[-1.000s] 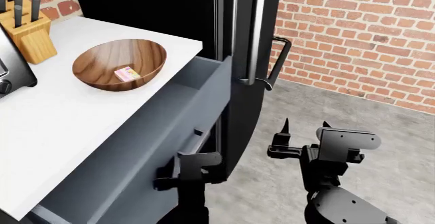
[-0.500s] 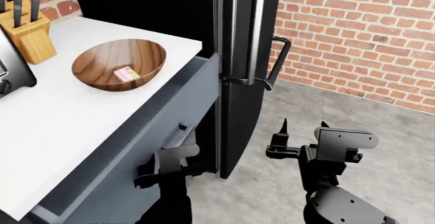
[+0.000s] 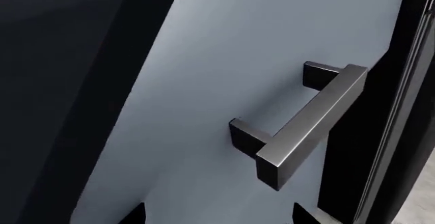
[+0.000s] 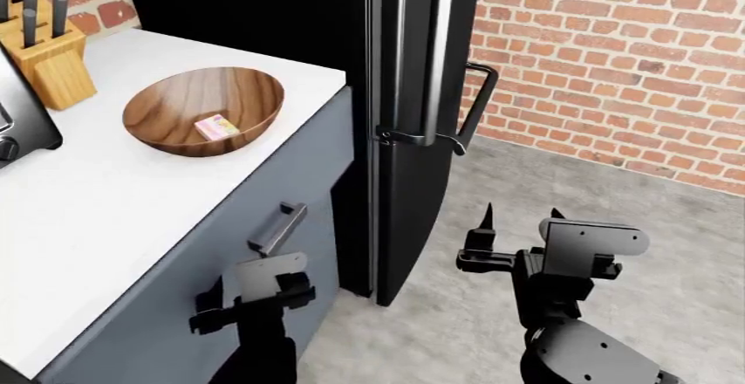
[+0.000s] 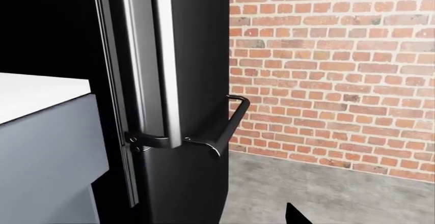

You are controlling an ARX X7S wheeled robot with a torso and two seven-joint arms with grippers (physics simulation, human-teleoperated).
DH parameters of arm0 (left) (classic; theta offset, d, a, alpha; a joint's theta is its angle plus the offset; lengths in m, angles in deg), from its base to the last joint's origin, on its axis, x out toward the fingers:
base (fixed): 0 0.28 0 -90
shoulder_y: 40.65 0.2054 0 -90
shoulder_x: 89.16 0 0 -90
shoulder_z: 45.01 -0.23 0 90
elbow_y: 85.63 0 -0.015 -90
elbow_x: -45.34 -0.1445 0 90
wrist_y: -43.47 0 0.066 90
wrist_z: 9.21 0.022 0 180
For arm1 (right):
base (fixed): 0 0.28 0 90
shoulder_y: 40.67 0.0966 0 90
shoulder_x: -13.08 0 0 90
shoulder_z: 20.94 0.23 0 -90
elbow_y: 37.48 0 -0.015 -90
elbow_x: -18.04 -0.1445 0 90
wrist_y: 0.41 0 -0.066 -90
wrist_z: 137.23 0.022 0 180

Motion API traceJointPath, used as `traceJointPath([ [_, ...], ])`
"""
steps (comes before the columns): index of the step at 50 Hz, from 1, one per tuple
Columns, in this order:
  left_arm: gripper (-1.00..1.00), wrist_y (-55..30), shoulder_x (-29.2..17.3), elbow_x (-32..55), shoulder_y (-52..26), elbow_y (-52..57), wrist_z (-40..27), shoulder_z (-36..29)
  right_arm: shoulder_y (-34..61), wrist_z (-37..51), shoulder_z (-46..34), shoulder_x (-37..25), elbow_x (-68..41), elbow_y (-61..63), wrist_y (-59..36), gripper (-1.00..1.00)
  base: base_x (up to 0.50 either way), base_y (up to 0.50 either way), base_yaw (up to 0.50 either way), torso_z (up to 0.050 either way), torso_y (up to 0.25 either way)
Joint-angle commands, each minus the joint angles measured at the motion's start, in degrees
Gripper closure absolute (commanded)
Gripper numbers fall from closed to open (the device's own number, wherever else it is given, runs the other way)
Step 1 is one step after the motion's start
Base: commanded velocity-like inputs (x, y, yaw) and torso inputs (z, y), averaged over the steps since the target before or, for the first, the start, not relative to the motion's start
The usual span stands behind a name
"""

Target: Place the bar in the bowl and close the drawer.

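The bar [image 4: 216, 126] is seen lying inside the bowl [image 4: 174, 96], a little toward five o'clock of its middle. The bowl is set on the white counter [image 4: 105, 201], at about three o'clock from the knife block [image 4: 47, 52] and well apart from it; a dark toaster [image 4: 17, 122] is cut off at the counter's nine o'clock edge.

The drawer [image 4: 222, 270] is shown pushed nearly in, its grey-blue front slightly past the counter edge, with its handle [image 4: 277, 228] standing out from the front. The left gripper [image 3: 217, 215] is held just in front of the drawer front, at about six o'clock of the handle in the head view; its two finger tips are seen spread apart, and nothing is gripped between them.

The right gripper [image 4: 521, 216] is held over the concrete floor [image 4: 652, 227], its fingers pointing up and parted, at about five o'clock from the black fridge [image 4: 407, 96]. A brick wall [image 4: 617, 61] is seen behind.
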Motion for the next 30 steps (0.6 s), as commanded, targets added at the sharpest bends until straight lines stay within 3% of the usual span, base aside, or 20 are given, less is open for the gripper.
traceJointPath([
  [1,-1.0,-0.39,-3.47,1.48,1.79,-3.17,-2.52,9.77,-0.15,-0.24,0.23,0.22,0.0,-0.38,-0.14,-1.0,0.0,0.0,0.0,0.0,0.0],
  [11,-1.0,-2.12,-4.96,-7.58,3.72,-3.19,-3.39,20.07,-0.28,-0.47,0.33,0.48,0.04,-0.61,-0.3,-1.0,0.0,0.0,0.0,0.0,0.0],
  [30,-1.0,-5.78,-5.42,-38.38,6.64,-3.19,-1.17,57.47,-0.46,-0.45,0.56,0.37,0.24,-0.31,-0.58,-1.0,0.0,0.0,0.0,0.0,0.0],
])
